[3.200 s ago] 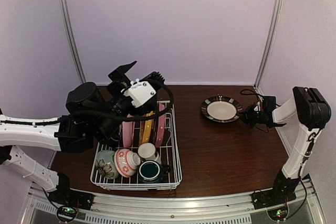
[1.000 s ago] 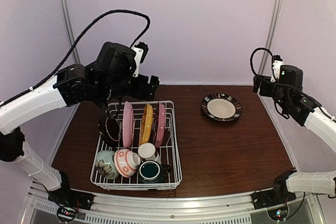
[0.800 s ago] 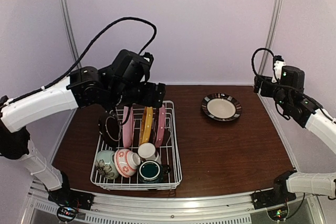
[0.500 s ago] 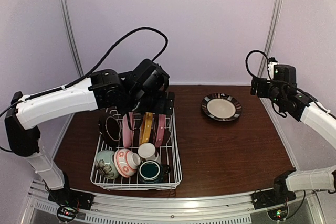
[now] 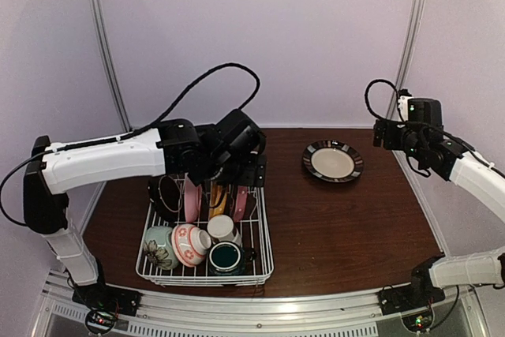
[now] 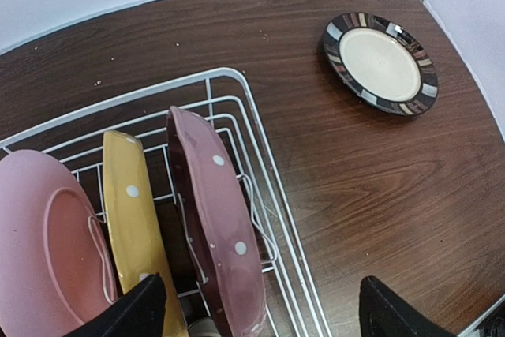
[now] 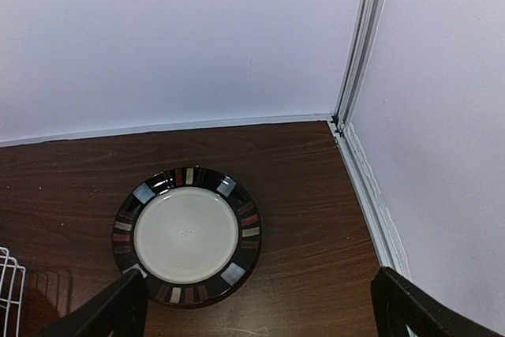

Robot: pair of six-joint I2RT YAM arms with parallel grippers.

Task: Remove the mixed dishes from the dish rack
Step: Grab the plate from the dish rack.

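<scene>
Your left arm (image 5: 110,159) has swung right and come down over the last second. It was raised over the far side of the dish rack (image 5: 267,234). Now it reaches out low and nearly level, with the wrist bent down above the upright plates. Your right arm (image 5: 465,167) has edged slightly left and lower by the far-right corner. About three seconds back it sat low beside the striped plate (image 5: 333,162). No dish has shifted in that last second.

The overhead view shows you the whole load. The dark bowl (image 5: 164,195) stands on edge at the rack's far left. Beside it the pink plate (image 5: 191,199), yellow plate (image 5: 218,199) and polka-dot plate (image 5: 241,199) stand in the tines. Along the near end sit the pale-green floral bowl (image 5: 160,248), the pink-white bowl (image 5: 189,244), the white cup (image 5: 223,228) and the teal mug (image 5: 227,258). From above, the wrist hides the tips of the left fingers.

The left wrist view shows them. The left fingers (image 6: 130,313) are spread wide and hold nothing. One is over the yellow plate, the other is out past the rack's right rim, and the polka-dot plate lies between them. I cannot tell how far above the plate edges they are.

The right wrist view shows the right fingers (image 7: 118,309) just as wide apart and empty. They look down on the striped plate, which lies flat on the worktop (image 5: 347,226) near the far wall, well apart from the rack.
</scene>
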